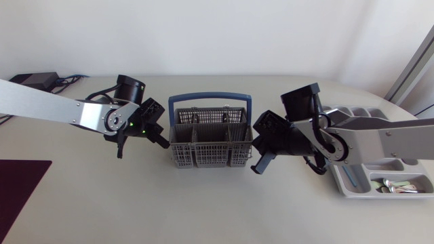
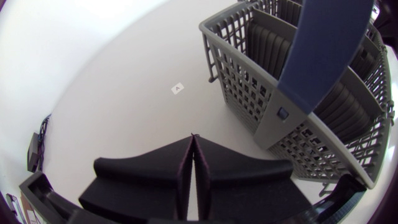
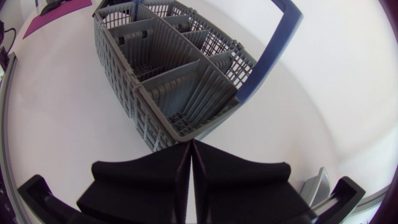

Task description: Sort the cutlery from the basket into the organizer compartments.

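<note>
A grey cutlery basket (image 1: 207, 140) with a blue handle (image 1: 209, 97) stands mid-table; its compartments look empty in both wrist views. My left gripper (image 1: 139, 139) hangs just left of the basket (image 2: 298, 93), fingers (image 2: 155, 177) pressed together with nothing held. My right gripper (image 1: 261, 163) sits at the basket's right end (image 3: 180, 81), also shut and empty. The grey organizer (image 1: 359, 186) lies at the far right, partly hidden under my right arm, with spoons (image 1: 400, 187) in its front compartment.
A dark red mat (image 1: 17, 190) lies at the table's left front edge. Black cables and a box (image 1: 34, 79) sit at the back left corner. A small white tag (image 2: 177, 88) lies on the table ahead of my left gripper.
</note>
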